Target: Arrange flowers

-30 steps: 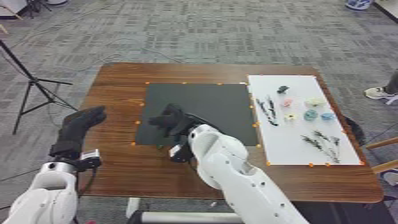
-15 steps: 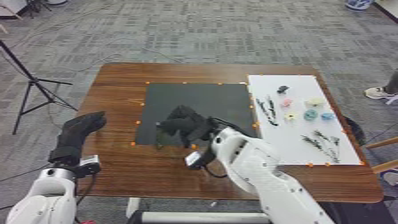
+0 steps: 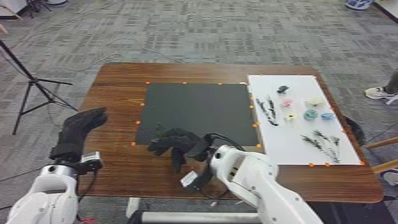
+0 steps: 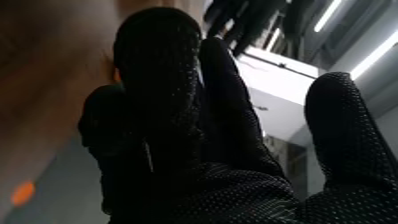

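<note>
Robotics lab, white arms (image 3: 258,176), tripod (image 3: 33,79), carpet (image 3: 222,30)

- The right robot hand (image 3: 183,143) is covered in black fabric with small pale dots.
- Its fingers (image 4: 160,75) are straight and near to each other; the thumb (image 4: 342,110) stands apart.
- The brown table (image 4: 44,75) is at the side of the robot hand (image 4: 222,195) opposite to the thumb.
- On this same side there is also one orange mark (image 4: 22,193).
- Bright strip lights (image 4: 374,55) are behind the thumb's tip.

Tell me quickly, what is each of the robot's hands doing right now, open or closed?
Left hand: open, fingers relaxed.
Right hand: open, its thumb apart from the fingers.
</note>
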`<state>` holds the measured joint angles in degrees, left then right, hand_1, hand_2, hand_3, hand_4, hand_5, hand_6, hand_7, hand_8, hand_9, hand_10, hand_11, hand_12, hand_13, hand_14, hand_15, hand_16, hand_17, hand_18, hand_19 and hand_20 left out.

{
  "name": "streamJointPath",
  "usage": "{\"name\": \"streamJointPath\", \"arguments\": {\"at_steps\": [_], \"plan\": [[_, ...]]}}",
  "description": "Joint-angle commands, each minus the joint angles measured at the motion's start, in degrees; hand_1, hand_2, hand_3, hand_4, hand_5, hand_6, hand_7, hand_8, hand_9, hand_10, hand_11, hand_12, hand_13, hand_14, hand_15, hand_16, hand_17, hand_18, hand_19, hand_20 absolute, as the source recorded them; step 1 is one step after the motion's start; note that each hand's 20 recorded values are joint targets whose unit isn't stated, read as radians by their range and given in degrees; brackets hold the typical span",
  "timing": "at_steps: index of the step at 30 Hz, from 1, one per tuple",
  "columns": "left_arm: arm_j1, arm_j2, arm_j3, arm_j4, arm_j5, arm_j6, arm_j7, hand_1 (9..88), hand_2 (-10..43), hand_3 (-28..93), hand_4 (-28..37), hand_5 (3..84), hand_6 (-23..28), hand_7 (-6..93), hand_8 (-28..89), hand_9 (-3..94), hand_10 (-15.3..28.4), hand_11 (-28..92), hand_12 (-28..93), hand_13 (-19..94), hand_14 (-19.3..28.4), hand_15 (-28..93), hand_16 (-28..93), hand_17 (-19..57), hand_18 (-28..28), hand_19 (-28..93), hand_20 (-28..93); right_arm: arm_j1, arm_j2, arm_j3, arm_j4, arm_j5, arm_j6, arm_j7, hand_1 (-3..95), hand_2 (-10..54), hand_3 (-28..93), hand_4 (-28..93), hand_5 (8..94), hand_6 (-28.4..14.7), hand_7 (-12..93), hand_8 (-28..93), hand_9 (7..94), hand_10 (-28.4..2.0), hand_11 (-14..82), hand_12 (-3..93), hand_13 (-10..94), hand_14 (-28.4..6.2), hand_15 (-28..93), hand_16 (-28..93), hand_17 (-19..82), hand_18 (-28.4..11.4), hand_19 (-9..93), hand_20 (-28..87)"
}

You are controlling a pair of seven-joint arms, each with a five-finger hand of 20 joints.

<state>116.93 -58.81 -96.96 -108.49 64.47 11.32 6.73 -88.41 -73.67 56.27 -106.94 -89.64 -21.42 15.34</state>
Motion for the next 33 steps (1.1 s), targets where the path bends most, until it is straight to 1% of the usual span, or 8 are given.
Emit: {"name": "streamJointPath", "arguments": {"at_steps": [1, 2, 4, 5, 9, 19, 23, 33], "plan": [[-0.42, -0.72, 0.30, -0.01, -0.23, -0.34, -0.17, 21.0, 1.3, 68, -27.3, 47.6, 4.3, 16.0, -8, 48.5, 14.5, 20, 11, 36, 18.2, 18, -1, 1.8, 12.9, 7, 15, -0.69, -3.76, 1.76, 5.41, 5.61, -4.90, 1.80, 16.0, 15.9, 61, -12, 53.9, -6.9, 11, -7, 56.9, -14.9, 6.4, 8.0, 91, -8.5, 45, 33, 55, -20.3, 93, 43], [-0.53, -0.70, 0.37, 0.02, -0.25, -0.22, -0.15, 21.0, 1.3, 68, -27.3, 47.6, 4.3, 16.0, -8, 48.5, 14.5, 20, 11, 36, 18.2, 18, -1, 1.8, 12.9, 7, 15, -0.58, -4.09, 1.90, 6.31, 5.80, -5.03, 0.89, 15.8, 16.4, 61, -12, 52.8, -7.0, 11, -7, 55.8, -14.7, 6.1, 7.8, 91, -8.6, 46, 33, 55, -20.4, 93, 43], [-0.62, -0.80, 0.41, 0.07, -0.34, -0.34, -0.13, 21.0, 1.3, 68, -27.3, 47.6, 4.2, 16.1, -8, 48.5, 14.5, 20, 11, 36, 18.3, 18, -1, 1.6, 12.9, 7, 15, -0.34, -5.04, 2.75, 7.51, 6.89, -6.25, 2.16, 15.7, 16.7, 62, -12, 52.1, -7.1, 10, -7, 55.0, -14.5, 6.2, 7.3, 91, -8.7, 46, 33, 55, -20.4, 93, 43], [-0.48, -0.95, 0.35, -0.02, -0.32, -0.34, -0.14, 20.9, 1.3, 68, -27.3, 47.6, 4.2, 16.1, -8, 48.5, 14.5, 20, 11, 36, 18.3, 18, -1, 1.5, 12.9, 7, 15, -0.26, -5.28, 2.72, 7.94, 7.22, -5.73, 2.46, 15.6, 16.8, 62, -12, 51.7, -7.1, 10, -7, 54.6, -14.5, 6.1, 7.2, 91, -8.8, 46, 33, 55, -20.5, 93, 43], [-1.00, -1.13, 0.75, 0.21, -0.30, -0.66, -0.34, 20.9, 1.3, 68, -27.3, 47.5, 4.2, 16.2, -8, 48.4, 14.6, 20, 11, 36, 18.3, 18, -1, 1.3, 13.0, 7, 15, 0.05, -5.95, 2.99, 8.97, 7.30, -6.09, 3.69, 14.8, 17.1, 62, -12, 50.8, -7.2, 10, -7, 53.6, -14.3, 6.0, 6.6, 91, -8.8, 46, 32, 55, -20.7, 93, 43], [-1.77, -1.46, 1.32, 0.55, -0.09, -1.02, -0.15, 20.8, 1.2, 68, -27.3, 47.4, 4.1, 16.1, -8, 48.4, 14.5, 20, 11, 36, 18.3, 18, -1, 1.0, 13.1, 7, 15, 1.98, -6.51, 2.09, 10.06, -1.55, -6.04, -1.58, 14.1, 16.9, 63, -12, 49.8, -7.2, 10, -7, 52.2, -14.3, 5.9, 5.8, 91, -8.8, 47, 31, 55, -20.8, 93, 43], [-1.70, -1.54, 1.31, 0.38, -0.04, -0.85, 0.07, 20.8, 1.2, 68, -27.3, 47.4, 4.1, 16.1, -8, 48.4, 14.5, 20, 11, 36, 18.3, 18, -1, 0.9, 13.1, 7, 15, 3.21, -6.23, 1.49, 9.24, -7.17, -8.78, -3.95, 14.0, 16.5, 63, -12, 50.6, -7.0, 10, -7, 51.9, -14.6, 5.9, 5.7, 91, -8.8, 47, 31, 55, -20.8, 93, 43], [-2.15, -1.64, 1.57, 0.40, -0.11, -0.81, 0.35, 20.7, 1.2, 68, -27.4, 47.4, 4.2, 16.0, -8, 48.4, 14.4, 20, 11, 36, 18.4, 18, 0, 0.8, 13.2, 7, 15, 5.32, -5.94, -0.37, 8.78, -11.59, -6.83, -7.45, 13.7, 15.8, 62, -12, 51.1, -7.1, 10, -8, 51.5, -14.4, 5.9, 5.8, 91, -8.5, 47, 31, 55, -21.1, 93, 43]]}}
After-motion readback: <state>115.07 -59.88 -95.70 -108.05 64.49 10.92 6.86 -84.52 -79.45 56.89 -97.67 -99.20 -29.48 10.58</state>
